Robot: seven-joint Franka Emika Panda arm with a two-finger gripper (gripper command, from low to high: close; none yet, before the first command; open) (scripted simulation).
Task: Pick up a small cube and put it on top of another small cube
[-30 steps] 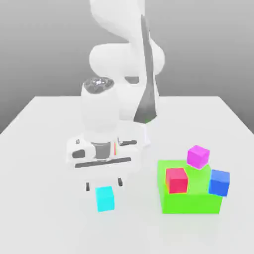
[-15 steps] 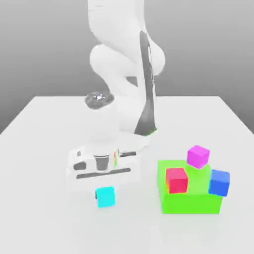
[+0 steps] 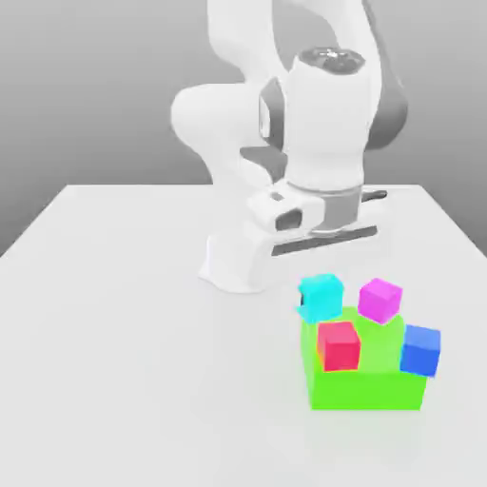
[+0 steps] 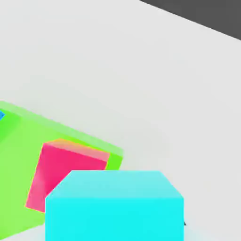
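Not a real room at all, this is a simulated robot test bench. The plain matte white tabletop [image 3: 114, 285] has no texture or wear, and behind it there's just a smooth grey gradient backdrop [image 3: 86, 86] instead of walls. The glossy white robot arm [image 3: 285, 143] looks like a clean render. On the table sit flat-coloured toy-like shapes: a large bright green block [image 3: 366, 380], a small red cube [image 3: 339, 345], a small magenta cube [image 3: 380, 299], a small blue cube [image 3: 420, 350] and a small cyan cube [image 3: 321, 296].

arm: raised, wrist pointing down | end effector [image 3: 321, 297]: clamped (holding cyan cube [image 3: 321, 296])
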